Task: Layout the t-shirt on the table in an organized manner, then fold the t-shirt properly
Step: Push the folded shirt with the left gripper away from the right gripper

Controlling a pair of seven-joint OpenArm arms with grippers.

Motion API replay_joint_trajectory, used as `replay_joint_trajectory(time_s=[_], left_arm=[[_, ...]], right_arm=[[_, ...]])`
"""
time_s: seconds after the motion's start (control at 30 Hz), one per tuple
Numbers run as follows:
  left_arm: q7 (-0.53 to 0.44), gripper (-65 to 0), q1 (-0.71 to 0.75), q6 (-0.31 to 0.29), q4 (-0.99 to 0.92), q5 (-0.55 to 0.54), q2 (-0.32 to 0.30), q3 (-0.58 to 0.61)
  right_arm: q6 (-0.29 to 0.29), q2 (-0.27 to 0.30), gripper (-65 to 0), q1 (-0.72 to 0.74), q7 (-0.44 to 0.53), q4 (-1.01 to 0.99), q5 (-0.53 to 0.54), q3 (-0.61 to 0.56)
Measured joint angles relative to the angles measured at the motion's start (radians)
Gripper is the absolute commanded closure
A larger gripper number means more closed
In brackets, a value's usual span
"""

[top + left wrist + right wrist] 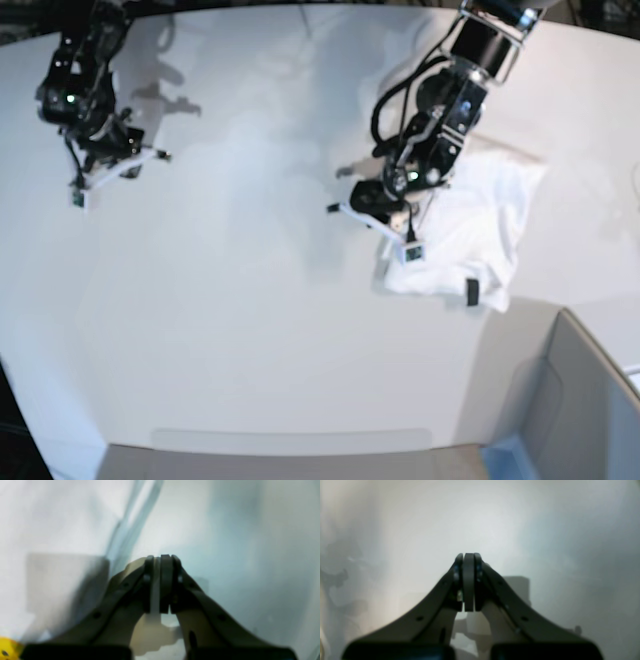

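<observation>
The white t-shirt (pixel 480 215) lies rumpled on the table (pixel 250 330) at the right, with its small black tag (pixel 471 292) at the near edge. My left gripper (pixel 393 236) is above the table by the shirt's left edge. In the left wrist view the left gripper (pixel 160 558) is shut, with only a narrow gap between the pads. White cloth (pixel 62 530) with a fold covers the left part of that view, and a bit of yellow print (pixel 5 650) shows at the bottom left. My right gripper (pixel 95 165) is at the far left, away from the shirt, shut and empty (pixel 468 555).
A grey box (pixel 575 400) stands at the near right corner, just below the shirt. The table's curved front edge (pixel 290 440) runs along the bottom of the base view.
</observation>
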Motion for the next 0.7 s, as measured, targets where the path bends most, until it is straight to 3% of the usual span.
replay_joint_trajectory(time_s=[0.3, 0.7], left_arm=[[-0.003, -4.2, -0.016, -0.008, -0.017, 0.002, -0.005, -0.134], [-0.077, -4.2, -0.025, -0.015, -0.101, -0.011, -0.062, -0.138]], right_arm=[[0.000, 0.000, 0.0, -0.008, 0.000, 0.000, 0.003, 0.000], [0.000, 0.000, 0.0, -0.008, 0.002, 0.000, 0.004, 0.000]])
